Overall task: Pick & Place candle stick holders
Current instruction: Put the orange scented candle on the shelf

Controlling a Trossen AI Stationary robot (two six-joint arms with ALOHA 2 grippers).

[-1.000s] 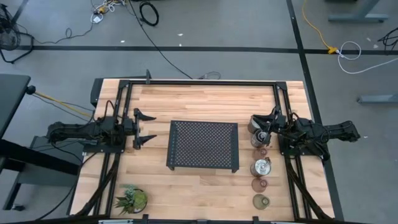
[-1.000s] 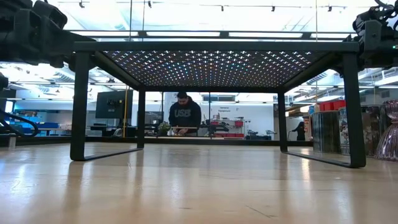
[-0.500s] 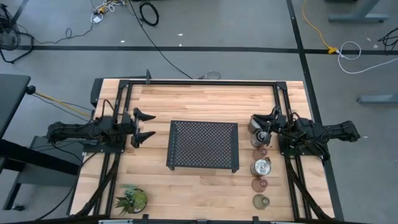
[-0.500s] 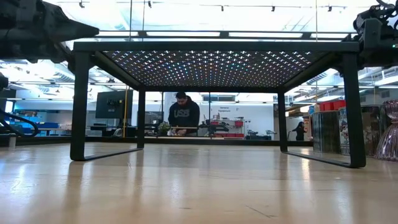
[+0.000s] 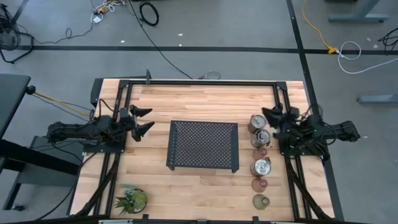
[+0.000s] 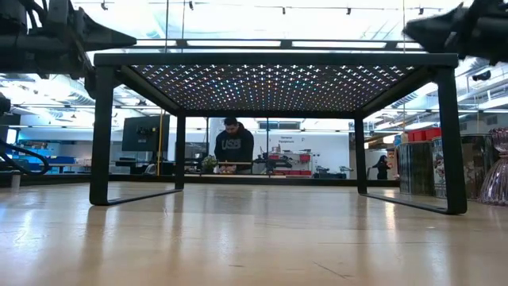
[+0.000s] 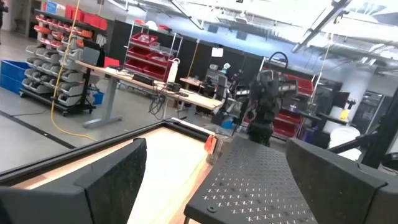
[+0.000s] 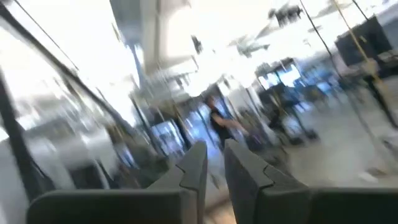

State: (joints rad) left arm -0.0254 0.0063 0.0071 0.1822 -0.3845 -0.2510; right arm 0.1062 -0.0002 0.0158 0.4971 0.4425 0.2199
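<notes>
I have six candle stick holders point(image 5: 260, 159) lined up in a near-to-far row on the right side of the table point(image 5: 199, 96), just right of the black mesh tray point(image 5: 203, 145); two shiny silver ones sit touching at the far end, a small tinted one just nearer, then a third silver, then two more tinted cups nearest me. The right gripper point(image 5: 272, 116) hangs just right of the far silver pair, holding nothing, its fingers point(image 8: 199, 168) drawn close with only a slim gap between them; as narrow as that it would not go round a cup, so I judge a descent now would knock the pair rather than take one. The cups stand so tight that a wide jaw could also nudge a neighbour and tip the lighter glass. The left gripper point(image 5: 142, 119) waits on the left of the tray, spread wide and empty; I see little risk there unless it swings into the tray.
</notes>
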